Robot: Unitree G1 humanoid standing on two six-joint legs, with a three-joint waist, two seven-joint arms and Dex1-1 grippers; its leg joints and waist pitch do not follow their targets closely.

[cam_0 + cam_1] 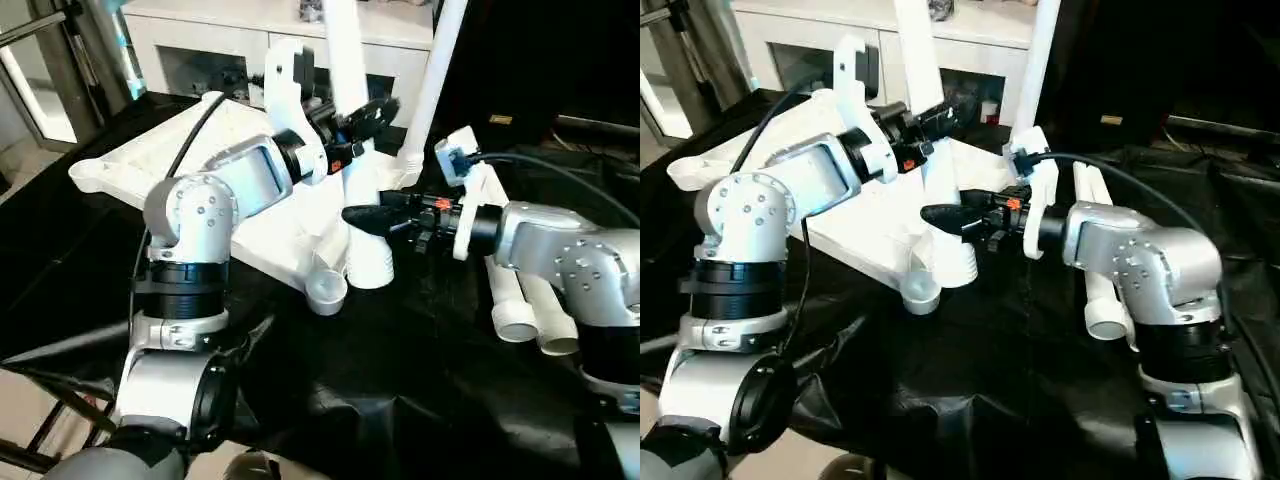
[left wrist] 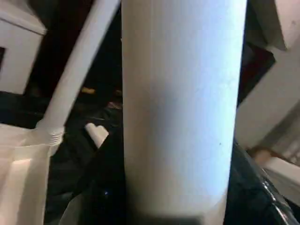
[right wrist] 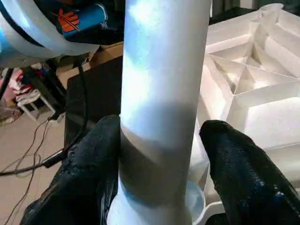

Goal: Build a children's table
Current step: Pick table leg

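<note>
Your left gripper (image 1: 362, 118) is closed around the upright white tapered plastic tube leg (image 1: 345, 60), steadying it. Your right gripper (image 3: 161, 173) straddles its base with fingers parted, beside the overturned white ribbed plastic tabletop (image 1: 160, 150)'s corner socket.

A white leg (image 2: 180, 103) stands upright close up, another leg (image 2: 75, 70) slanting behind.

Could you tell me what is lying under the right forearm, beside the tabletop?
Two spare white legs lie side by side on the black cloth, open ends facing the camera. The right forearm covers their middle parts, so their full length cannot be seen.
</note>
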